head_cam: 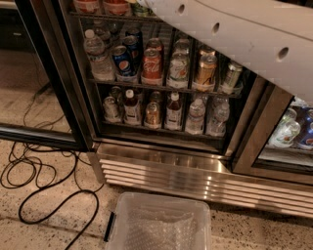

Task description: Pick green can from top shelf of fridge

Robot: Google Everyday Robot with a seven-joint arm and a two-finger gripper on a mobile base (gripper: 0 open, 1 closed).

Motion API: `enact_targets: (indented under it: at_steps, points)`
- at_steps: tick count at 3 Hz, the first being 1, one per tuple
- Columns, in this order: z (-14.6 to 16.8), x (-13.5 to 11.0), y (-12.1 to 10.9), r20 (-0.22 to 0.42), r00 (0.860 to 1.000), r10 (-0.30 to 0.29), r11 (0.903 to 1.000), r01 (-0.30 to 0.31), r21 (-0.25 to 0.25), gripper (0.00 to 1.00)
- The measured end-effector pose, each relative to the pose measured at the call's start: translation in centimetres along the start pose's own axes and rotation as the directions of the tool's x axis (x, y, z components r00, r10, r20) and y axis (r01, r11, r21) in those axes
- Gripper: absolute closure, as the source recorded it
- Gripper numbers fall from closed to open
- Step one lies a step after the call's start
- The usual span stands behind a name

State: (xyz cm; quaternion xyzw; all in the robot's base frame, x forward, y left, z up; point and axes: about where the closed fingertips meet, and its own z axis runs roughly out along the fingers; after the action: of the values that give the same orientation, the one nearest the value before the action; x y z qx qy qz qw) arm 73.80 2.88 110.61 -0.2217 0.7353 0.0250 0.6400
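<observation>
The fridge (247, 132) stands open, with its slatted steel base (186, 178) below. My white arm (244, 34) reaches across the upper right and into the top of the fridge. The gripper is beyond the top edge and out of view. The uppermost wire rack in view (112, 16) holds red-labelled items and the bottom of a greenish item (139, 8) beside the arm; I cannot tell whether that is the green can. Below are a blue Pepsi can (122, 59) and a red cola can (151, 64).
The black-framed glass door (34, 78) hangs open at the left. Black cables (44, 180) loop over the speckled floor. A clear plastic bin (156, 227) sits on the floor before the steel base. A second cooler with bottles (288, 129) is at the right.
</observation>
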Motion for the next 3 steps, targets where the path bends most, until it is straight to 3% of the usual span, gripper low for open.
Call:
enact_targets:
  at_steps: [1, 3]
  points:
    - [0.0, 0.3, 0.3, -0.014, 1.0, 0.003, 0.9999, -0.003, -0.012, 1.0]
    - [-2.0, 1.4, -0.2, -0.069, 0.997, 0.034, 0.9991, -0.032, 0.026, 1.0]
